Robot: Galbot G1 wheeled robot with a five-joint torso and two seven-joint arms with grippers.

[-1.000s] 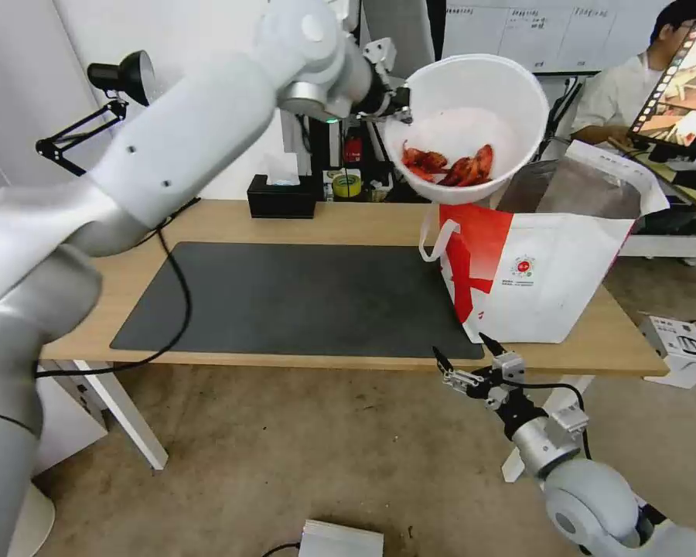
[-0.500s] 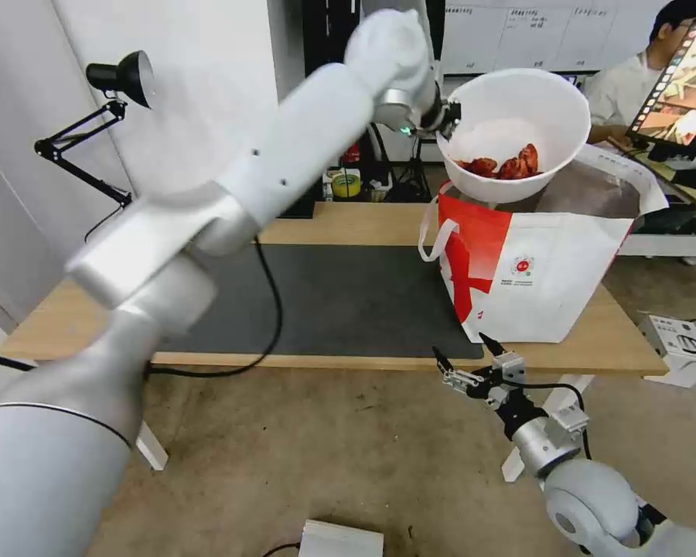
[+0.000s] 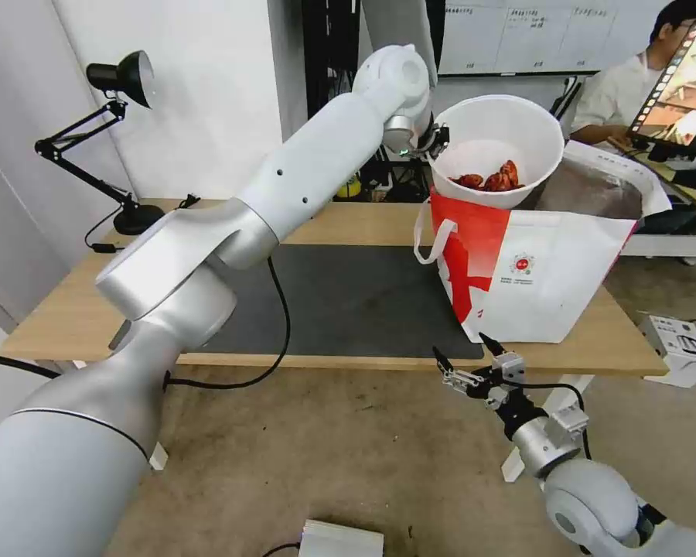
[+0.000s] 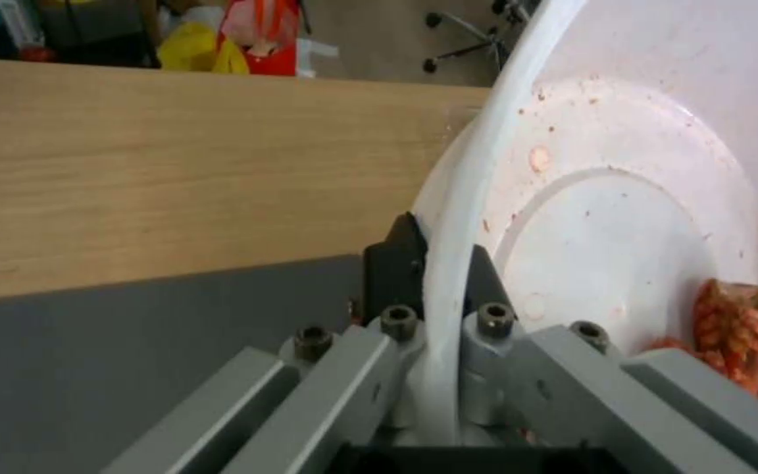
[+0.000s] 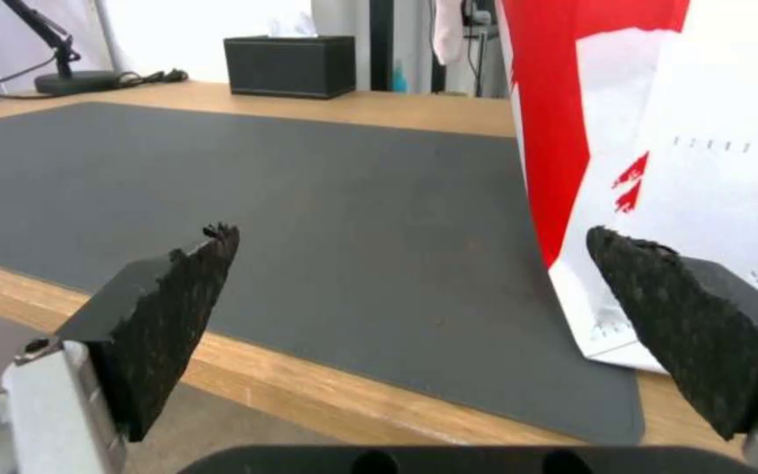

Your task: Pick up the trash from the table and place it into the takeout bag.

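A white round bowl with red scraps hangs tilted over the left end of the takeout bag's open top, its base just above the red panel. My left gripper is shut on the bowl's rim; in the left wrist view the fingers pinch the rim of the bowl, with scraps low inside. The bag stands at the right end of the table, on the dark mat's corner. My right gripper is open at the table's front edge, and in its wrist view the gripper faces the bag.
A black desk lamp stands at the table's back left. A black tissue box sits at the back edge. On the floor lie a white box at the right and a white device near my base.
My left arm has carried the bowl to the right and lowered it toward the bag's opening. The right arm has not moved.
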